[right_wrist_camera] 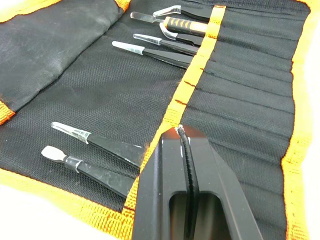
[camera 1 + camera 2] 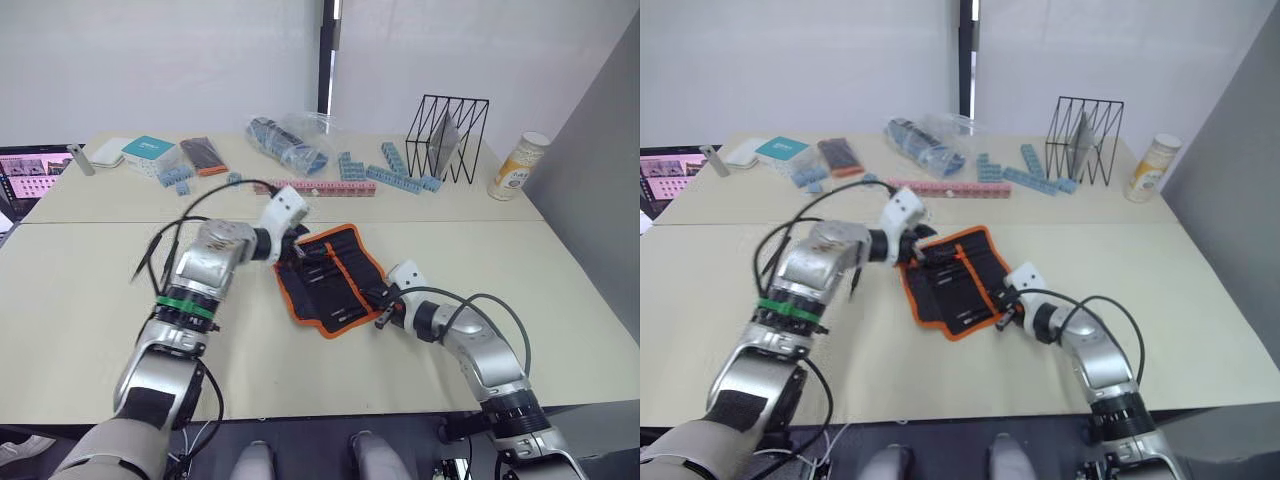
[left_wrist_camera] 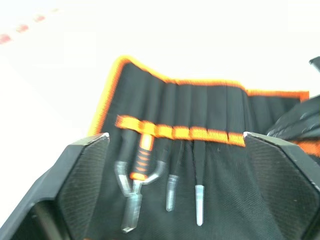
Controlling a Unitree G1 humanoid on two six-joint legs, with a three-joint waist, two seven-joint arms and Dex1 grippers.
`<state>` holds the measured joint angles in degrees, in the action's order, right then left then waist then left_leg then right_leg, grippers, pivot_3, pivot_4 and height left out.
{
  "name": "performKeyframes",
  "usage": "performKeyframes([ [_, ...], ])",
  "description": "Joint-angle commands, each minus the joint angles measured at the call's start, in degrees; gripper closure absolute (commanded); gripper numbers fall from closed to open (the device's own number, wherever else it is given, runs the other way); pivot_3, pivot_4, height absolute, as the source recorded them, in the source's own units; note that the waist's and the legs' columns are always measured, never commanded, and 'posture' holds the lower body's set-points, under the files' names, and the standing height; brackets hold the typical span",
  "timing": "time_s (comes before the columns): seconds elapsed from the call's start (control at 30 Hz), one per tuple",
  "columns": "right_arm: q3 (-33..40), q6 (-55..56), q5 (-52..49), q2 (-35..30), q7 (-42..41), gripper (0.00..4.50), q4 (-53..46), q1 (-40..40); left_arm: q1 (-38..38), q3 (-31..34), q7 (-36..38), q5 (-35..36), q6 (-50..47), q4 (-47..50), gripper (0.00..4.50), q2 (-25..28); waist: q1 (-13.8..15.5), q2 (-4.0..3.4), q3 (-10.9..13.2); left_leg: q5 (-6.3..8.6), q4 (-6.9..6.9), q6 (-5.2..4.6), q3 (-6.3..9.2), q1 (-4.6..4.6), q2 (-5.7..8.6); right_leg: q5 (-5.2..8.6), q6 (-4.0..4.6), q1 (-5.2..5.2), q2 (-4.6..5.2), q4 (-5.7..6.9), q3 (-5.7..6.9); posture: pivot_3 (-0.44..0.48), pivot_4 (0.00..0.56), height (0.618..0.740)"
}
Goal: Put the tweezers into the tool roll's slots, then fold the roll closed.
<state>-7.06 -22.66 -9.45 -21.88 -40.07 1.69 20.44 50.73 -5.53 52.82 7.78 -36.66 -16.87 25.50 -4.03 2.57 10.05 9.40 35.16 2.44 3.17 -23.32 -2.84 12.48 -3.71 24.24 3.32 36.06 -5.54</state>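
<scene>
Tool roll (image 2: 332, 279) lies open mid-table, tweezers (image 1: 150, 50) tucked under its orange strip (image 1: 192, 80). Right gripper (image 1: 181, 135) pinched closed, empty, at that strip; left gripper (image 3: 175, 165) spread wide over the far edge. Risk: folding could drag tweezers loose

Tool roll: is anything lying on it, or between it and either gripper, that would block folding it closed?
Nothing visible does. The tool roll lies open, tweezers tucked under its orange strip. The left gripper sits at one edge, the right gripper shut at the strip.
</scene>
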Motion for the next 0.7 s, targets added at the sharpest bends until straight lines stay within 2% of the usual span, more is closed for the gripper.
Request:
performKeyframes([
  [0.03, 2.46, -1.15, -2.92, -0.92, -1.11, 4.50, -4.08, -0.14, -1.53, 5.93, -0.70, 2.64, 1.38, 2.63, 0.02, 4.25, -0.01, -0.01, 0.01, 0.00, -0.02, 0.00, 0.00, 0.01, 0.00, 0.00, 0.01, 0.00, 0.00, 0.01, 0.00, 0.000, 0.150, 0.737],
  [0.17, 3.61, -3.31, -5.28, -1.20, -1.34, 4.50, -7.48, -0.41, -5.83, 10.48, -1.90, 2.69, 4.87, 1.60, 0.02, 9.75, 0.02, -0.02, 0.01, 0.00, -0.01, 0.00, 0.00, 0.00, 0.00, 0.01, 0.01, 0.02, 0.00, 0.01, 0.00, 0.000, 0.150, 0.737],
  [0.3, 3.17, -3.74, -6.00, -0.99, -1.44, 4.50, -7.55, -1.40, -13.81, 12.92, -1.67, 2.57, 10.29, 5.41, 0.02, 13.51, 0.14, -0.02, 0.01, 0.00, -0.08, 0.00, -0.01, 0.00, -0.01, 0.02, 0.03, 0.02, 0.01, -0.02, 0.00, 0.000, 0.150, 0.737],
  [0.43, 2.15, -1.55, -4.68, -0.89, -1.67, 4.50, -3.19, -2.21, -22.35, 18.43, -6.75, 2.66, 16.22, 7.38, 0.02, 13.75, 0.77, -0.01, 0.01, 0.00, -0.03, 0.00, -0.02, -0.08, -0.01, 0.02, 0.04, 0.05, 0.03, -0.05, 0.02, 0.000, 0.150, 0.737],
  [0.57, 1.15, 1.30, -3.13, -1.42, -2.68, 4.50, 2.23, -2.43, -30.30, 26.42, -8.49, 7.90, 12.70, 10.18, 0.02, 13.25, 0.91, -0.01, 0.01, 0.00, -0.04, 0.00, -0.04, -0.08, -0.02, 0.02, 0.05, 0.08, 0.04, -0.03, 0.02, 0.000, 0.150, 0.737],
  [0.7, -0.05, 3.04, -2.10, -2.01, -3.88, 4.50, 5.59, -1.77, -40.20, 34.78, -11.99, 10.97, 14.32, 13.03, 0.02, 11.95, 0.41, 0.00, 0.01, 0.00, -0.08, 0.00, -0.11, 0.13, -0.06, 0.06, 0.12, -0.03, 0.05, -0.01, 0.01, 0.000, 0.150, 0.737],
])
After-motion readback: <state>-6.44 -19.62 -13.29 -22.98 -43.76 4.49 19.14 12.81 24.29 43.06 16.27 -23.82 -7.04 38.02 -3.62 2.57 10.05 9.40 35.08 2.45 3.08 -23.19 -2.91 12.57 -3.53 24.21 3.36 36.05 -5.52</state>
